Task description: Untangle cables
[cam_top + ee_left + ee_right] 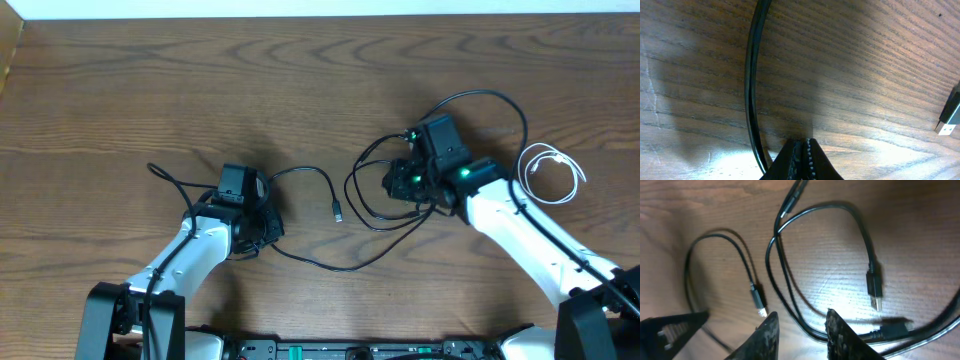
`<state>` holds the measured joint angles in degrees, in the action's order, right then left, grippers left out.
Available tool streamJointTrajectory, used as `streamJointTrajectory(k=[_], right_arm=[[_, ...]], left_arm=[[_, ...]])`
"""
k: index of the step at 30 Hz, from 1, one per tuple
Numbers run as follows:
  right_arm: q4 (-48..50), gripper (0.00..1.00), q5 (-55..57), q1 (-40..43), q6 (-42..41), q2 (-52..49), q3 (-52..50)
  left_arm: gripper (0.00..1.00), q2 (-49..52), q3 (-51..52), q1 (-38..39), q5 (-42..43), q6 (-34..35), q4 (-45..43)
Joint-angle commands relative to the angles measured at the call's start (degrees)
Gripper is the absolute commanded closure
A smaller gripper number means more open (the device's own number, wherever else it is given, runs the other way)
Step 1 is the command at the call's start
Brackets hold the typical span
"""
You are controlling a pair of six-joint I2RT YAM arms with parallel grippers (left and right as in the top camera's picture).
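My left gripper (pixel 258 228) is shut, its tips (pixel 802 150) pressed to the wood. A thin black cable (pixel 750 85) runs just left of the fingers and disappears behind the left one; I cannot tell if it is pinched. That cable's plug (pixel 338 212) lies to the right, also seen as a plug (pixel 950 112) in the left wrist view. My right gripper (pixel 400 182) sits over tangled black loops (pixel 372 205). Its jaws (pixel 801 314) stand apart, with two black strands (pixel 790 292) passing between them. The white cable (pixel 552 172) lies coiled at the far right.
In the right wrist view a USB plug (pixel 875 287), a small plug (pixel 759 302) and another connector (pixel 890 328) lie near the fingers. A black loop (pixel 500 100) arcs behind the right wrist. The table's far edge (pixel 320 16) runs along the top.
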<state>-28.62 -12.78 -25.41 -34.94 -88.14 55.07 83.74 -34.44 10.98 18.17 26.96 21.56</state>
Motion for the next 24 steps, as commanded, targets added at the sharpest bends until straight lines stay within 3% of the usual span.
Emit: streamJointTrajectory(k=[1,4,6,24], right_arm=[[3.2,0.7,5.3,-2.1,0.3,-0.4,-2.8],[8.7,0.67,6.4,-3.8,0.3,-0.4,-5.8],[11.2,0.67,6.4,-4.5,0.3,-0.4,-7.4],[23.3,0.71,12.5,-9.5,-2.8,-0.4,-14.5]], left_arm=[[0.91,1.7,0.6,0.2,-1.4,-0.2,0.2],[0.75,1.7,0.8,0.1,-1.4,-0.2,0.2],[0.71,1.7,0.9,0.1,-1.4,-0.2,0.2],[0.64,1.7,1.4,0.2,-3.9,0.6,0.2]])
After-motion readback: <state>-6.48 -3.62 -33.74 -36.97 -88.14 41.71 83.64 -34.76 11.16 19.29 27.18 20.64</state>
